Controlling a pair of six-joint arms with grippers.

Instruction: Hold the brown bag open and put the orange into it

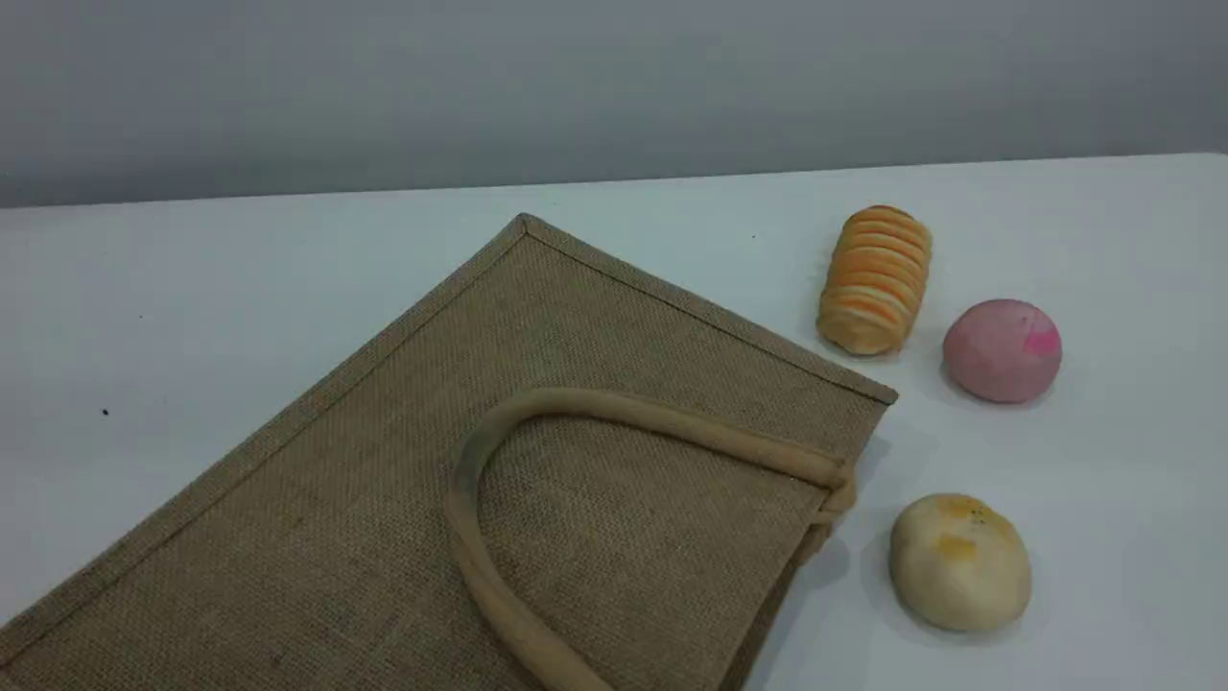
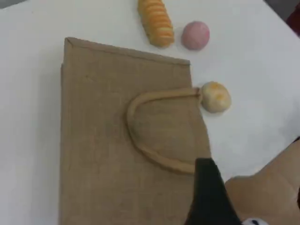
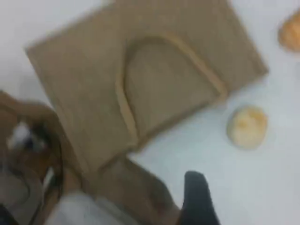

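The brown bag point(image 1: 384, 499) lies flat on the white table with one beige handle point(image 1: 624, 408) looped on top and its mouth shut. The orange shows in no view. No gripper appears in the scene view. In the left wrist view one black fingertip of my left gripper point(image 2: 211, 194) hangs above the bag point(image 2: 103, 140), near the lower end of its handle point(image 2: 154, 96), with nothing in it. In the right wrist view my right gripper point(image 3: 197, 197) shows one dark fingertip over bare table, beside the bag point(image 3: 154, 70). Nothing touches it, and its other finger is hidden.
To the right of the bag lie an orange-and-cream ridged bread roll point(image 1: 875, 278), a pink ball point(image 1: 1003, 350) and a cream bun point(image 1: 959, 561) close to the bag's mouth. A blurred tan shape point(image 2: 267, 197) fills the left wrist view's lower right corner.
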